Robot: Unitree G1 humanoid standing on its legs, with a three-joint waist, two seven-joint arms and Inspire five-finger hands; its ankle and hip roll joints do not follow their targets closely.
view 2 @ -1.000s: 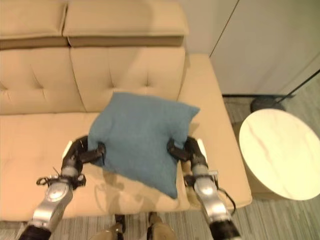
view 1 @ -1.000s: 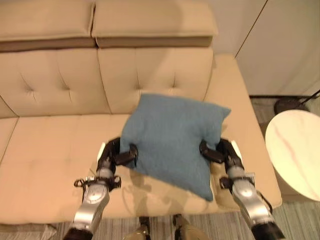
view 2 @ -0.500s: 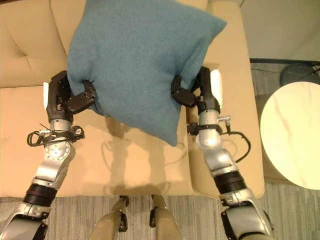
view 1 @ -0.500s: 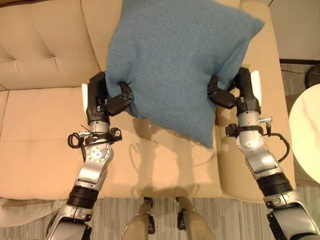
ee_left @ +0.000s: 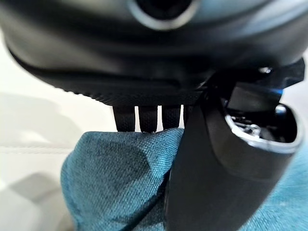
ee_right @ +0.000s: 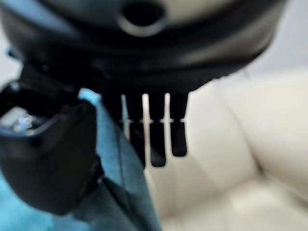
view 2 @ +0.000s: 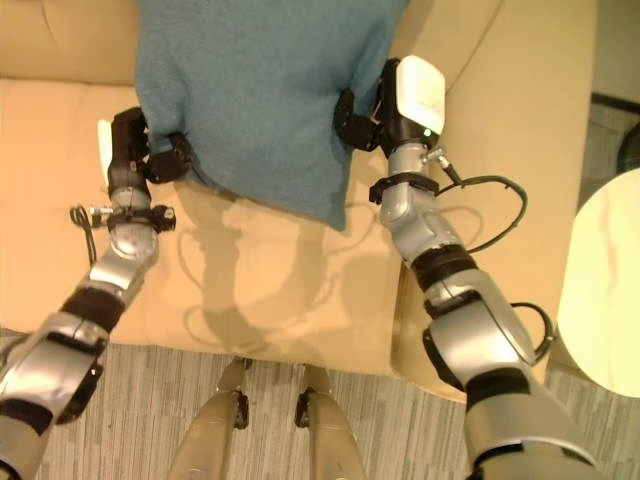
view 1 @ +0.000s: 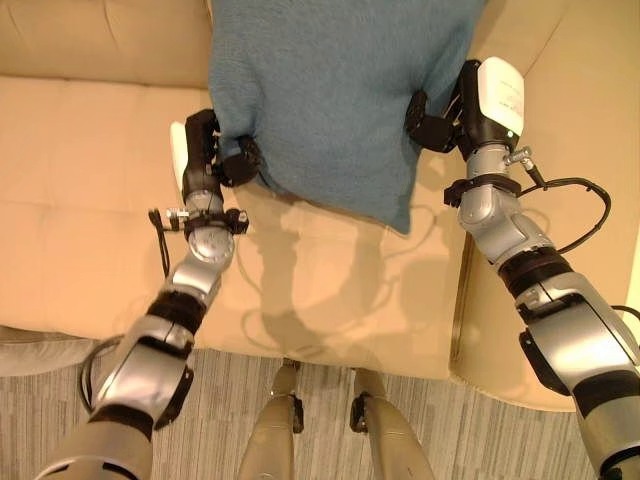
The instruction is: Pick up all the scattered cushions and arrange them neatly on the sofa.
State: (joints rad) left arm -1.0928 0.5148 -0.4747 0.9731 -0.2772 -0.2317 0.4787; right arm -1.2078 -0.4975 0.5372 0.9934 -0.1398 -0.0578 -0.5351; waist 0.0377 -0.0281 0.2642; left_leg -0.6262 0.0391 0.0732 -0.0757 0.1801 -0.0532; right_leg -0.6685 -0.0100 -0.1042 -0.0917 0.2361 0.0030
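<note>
Left hand [view 1: 203, 160]: at the left edge of the cushion, above the sofa seat. Thumb and fingers are closed onto a bunched corner of the fabric. The left wrist view shows the thumb pressed against the front of the cloth and the fingers [ee_left: 147, 118] tucked behind the fold.

Cushion [view 1: 335, 90]: teal, roughly square, soft woven cover. It is held up off the seat between the two hands, tilted, with its lowest corner pointing down toward the seat and its upper part running past the top of both eye views. It hangs in front of the sofa back and casts a shadow on the seat below.

Right hand [view 1: 450, 115]: at the right edge of the cushion, beside the sofa's right arm. The thumb pinches the cushion edge from the front, and the right wrist view shows the fingers [ee_right: 156, 137] reaching behind the fabric, so the edge is clamped between them.

Sofa [view 1: 70, 200]: tan upholstery, with a wide seat under the cushion and hands.

Floor [view 1: 230, 400]: grey striped carpet in front of the sofa.

Side table [view 2: 610, 290]: pale round top at the far right, well apart from the cushion.
</note>
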